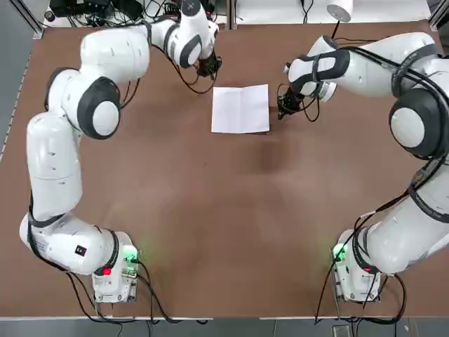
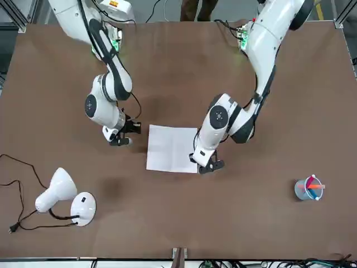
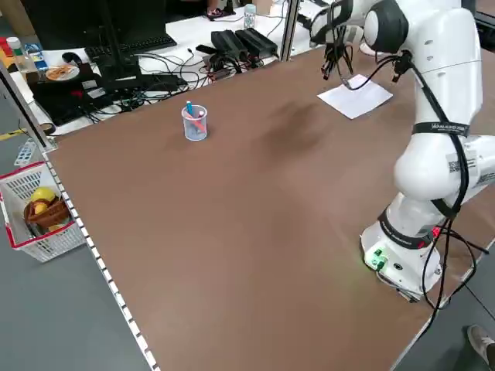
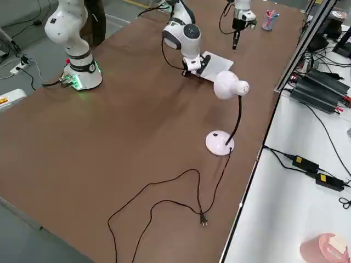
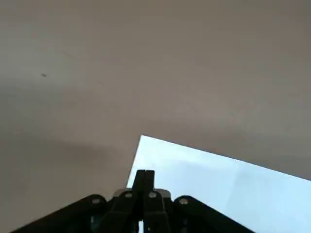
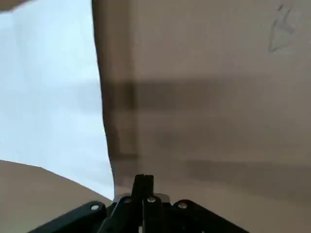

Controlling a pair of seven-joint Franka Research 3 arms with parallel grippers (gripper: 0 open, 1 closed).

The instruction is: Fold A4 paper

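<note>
The A4 paper (image 1: 240,109) is a white sheet lying flat on the brown table toward the far side, with a faint crease across its middle; it also shows in the front view (image 2: 172,148). My left gripper (image 1: 209,69) is shut and empty, hovering just off the paper's far left corner (image 2: 204,166). Its wrist view shows the closed fingers (image 5: 144,177) over the paper's corner (image 5: 218,189). My right gripper (image 1: 283,110) is shut and empty beside the sheet's right edge (image 2: 127,134). In its wrist view the paper (image 6: 48,97) lies beside the closed fingers (image 6: 143,182).
A white desk lamp (image 2: 58,192) with a round base (image 2: 83,206) and a trailing black cord stands at the table's far right. A clear cup of pens (image 2: 308,188) sits at the far left. Cables and power bricks lie beyond the far edge.
</note>
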